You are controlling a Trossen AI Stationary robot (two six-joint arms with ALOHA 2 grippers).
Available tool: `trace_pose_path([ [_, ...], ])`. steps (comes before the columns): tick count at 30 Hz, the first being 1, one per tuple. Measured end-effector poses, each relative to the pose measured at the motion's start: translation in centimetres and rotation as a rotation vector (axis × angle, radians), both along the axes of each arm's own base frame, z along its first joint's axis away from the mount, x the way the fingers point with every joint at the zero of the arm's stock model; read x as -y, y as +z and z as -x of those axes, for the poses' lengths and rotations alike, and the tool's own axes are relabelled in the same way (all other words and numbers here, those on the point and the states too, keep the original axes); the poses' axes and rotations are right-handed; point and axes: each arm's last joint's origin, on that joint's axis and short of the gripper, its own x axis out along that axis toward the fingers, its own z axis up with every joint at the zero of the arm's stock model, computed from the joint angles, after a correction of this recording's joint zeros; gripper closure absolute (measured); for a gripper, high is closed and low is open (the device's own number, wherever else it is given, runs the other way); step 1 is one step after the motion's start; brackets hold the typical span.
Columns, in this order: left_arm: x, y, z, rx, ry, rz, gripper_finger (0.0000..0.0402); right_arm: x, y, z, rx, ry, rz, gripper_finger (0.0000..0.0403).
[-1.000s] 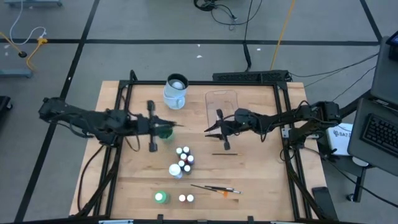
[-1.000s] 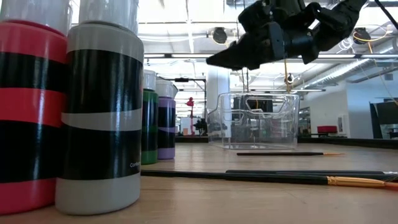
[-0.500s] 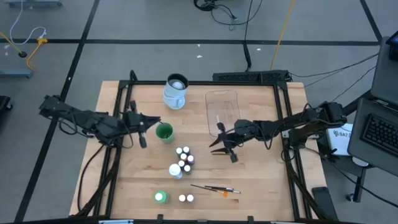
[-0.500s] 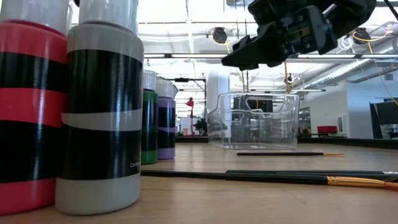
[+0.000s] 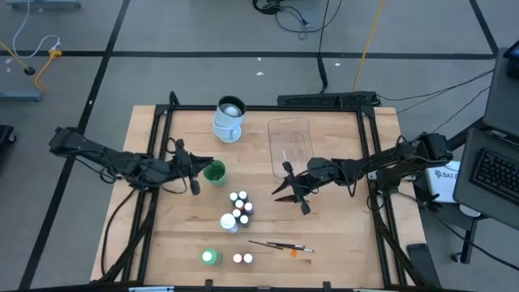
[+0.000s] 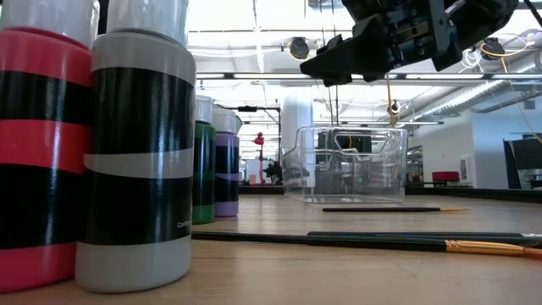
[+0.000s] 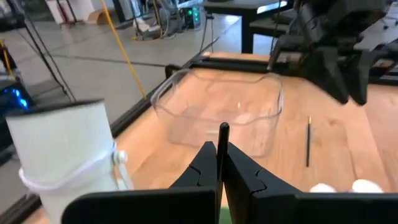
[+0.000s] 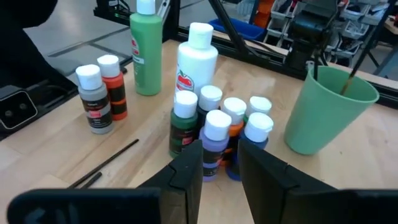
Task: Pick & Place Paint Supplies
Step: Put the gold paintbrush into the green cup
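My left gripper (image 5: 207, 164) (image 7: 217, 149) is beside the green cup (image 5: 215, 173) and shut on a thin dark brush (image 7: 222, 134). The cup (image 8: 326, 112) stands on the table with other brushes in it. My right gripper (image 5: 284, 191) (image 8: 219, 167) hovers open, off the table, by the cluster of small white-capped bottles (image 5: 239, 207) (image 8: 217, 124). Behind the cluster stand the tall white bottle (image 8: 197, 59) and the tall green bottle (image 8: 145, 53). A grey and an orange bottle (image 8: 102, 96) stand apart. My left gripper pinches the dark brush's handle (image 7: 222, 146) between its two fingers, which reach roughly level from the table's left. The brush stands across the fingers with its end (image 7: 222, 128) poking up past them. The fingers hide its lower part, and green shows just below them.
A clear plastic tray (image 5: 290, 138) (image 6: 351, 165) and a white container (image 5: 229, 118) sit toward the far edge. One dark brush (image 7: 308, 144) lies between tray and bottles. More brushes (image 5: 280, 245) lie near the near edge, by a green bottle (image 5: 209, 257) and two small ones (image 5: 242, 259).
My right gripper moved from beside the tray toward the table's near edge, to the bottle cluster, and stayed open. My left gripper drew back from above the green cup toward the table's left, then came part of the way back to the cup.
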Motion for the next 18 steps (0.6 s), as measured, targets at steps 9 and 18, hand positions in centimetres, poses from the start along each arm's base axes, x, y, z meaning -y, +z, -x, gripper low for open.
trace_pose_path([
  [9, -1.3, -4.5, 0.1, 0.045, 0.056, 0.058, 0.0401, 0.0, 0.4, -0.1, 0.04, 0.002, 0.001, 0.0309],
  [18, -2.5, -6.9, 0.5, 0.032, 0.123, 0.081, 0.0401, 0.0, 0.4, -0.1, 0.042, 0.002, 0.001, 0.0309],
])
